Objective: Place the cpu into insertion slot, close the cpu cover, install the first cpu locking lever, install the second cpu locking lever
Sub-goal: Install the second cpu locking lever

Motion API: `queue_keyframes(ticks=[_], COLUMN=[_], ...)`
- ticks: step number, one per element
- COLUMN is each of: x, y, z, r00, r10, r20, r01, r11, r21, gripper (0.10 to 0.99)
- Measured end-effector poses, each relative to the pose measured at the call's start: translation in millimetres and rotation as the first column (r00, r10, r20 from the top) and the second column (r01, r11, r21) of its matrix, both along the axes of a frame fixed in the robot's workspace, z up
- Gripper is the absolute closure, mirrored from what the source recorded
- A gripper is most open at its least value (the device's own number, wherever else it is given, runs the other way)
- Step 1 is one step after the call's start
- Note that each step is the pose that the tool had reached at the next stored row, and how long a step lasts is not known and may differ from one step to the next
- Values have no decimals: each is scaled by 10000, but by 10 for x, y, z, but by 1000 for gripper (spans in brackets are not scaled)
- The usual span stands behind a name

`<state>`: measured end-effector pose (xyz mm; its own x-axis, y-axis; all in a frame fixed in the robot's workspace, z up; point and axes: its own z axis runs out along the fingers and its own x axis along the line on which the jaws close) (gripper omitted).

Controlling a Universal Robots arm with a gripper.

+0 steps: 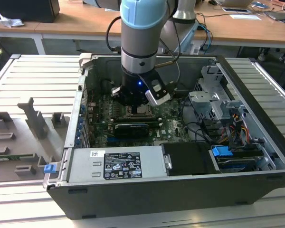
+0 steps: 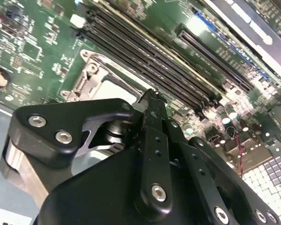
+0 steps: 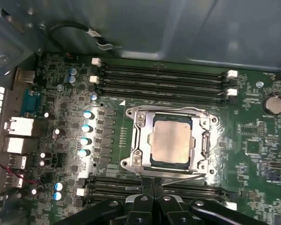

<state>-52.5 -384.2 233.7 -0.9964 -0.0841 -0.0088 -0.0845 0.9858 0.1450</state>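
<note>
- The open computer case (image 1: 256,142) lies on the tabletop (image 1: 33,80); the arm (image 1: 138,42) reaches down into it.
- Memory slots (image 3: 161,77) flank the socket.
- The cpu cover (image 3: 138,140) lies shut around the cpu (image 3: 171,140) seated in the insertion slot.
- The tool (image 3: 151,185), clenched and empty, hangs at the cover's edge.

The computer case (image 1: 180,190) lies open on the tabletop (image 1: 33,85), the motherboard (image 1: 171,124) flat on its floor. The arm (image 1: 138,38) reaches down into the case, its tool (image 3: 150,199) just beside the socket. In the first wrist view the cpu (image 3: 171,140) sits in the insertion slot (image 3: 152,161), with the cpu cover (image 3: 139,136) lying flat around it. Memory slots (image 3: 159,79) run along both sides of the socket. The drive cage (image 1: 213,99) stands toward the exterior view's right, the power supply (image 1: 116,164) along the near wall.
</note>
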Motion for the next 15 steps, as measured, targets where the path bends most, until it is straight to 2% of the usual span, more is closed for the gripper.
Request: queue_keyframes(ticks=[4,7,11,13,15], x=[-44,-76,-116,-132,-162], y=[-1,-17,-37,-39,-46], z=[-81,-91,-163,-187,-213], r00=[10000,10000,9999,9998,9997], r10=[63,90,138,177,256], r20=[2,2,3,4,9], r01=[-63,-90,-138,-177,-256], r11=[10000,9998,9994,9990,9979], r21=[48,153,303,403,598], gripper=[980,980,980,980,980])
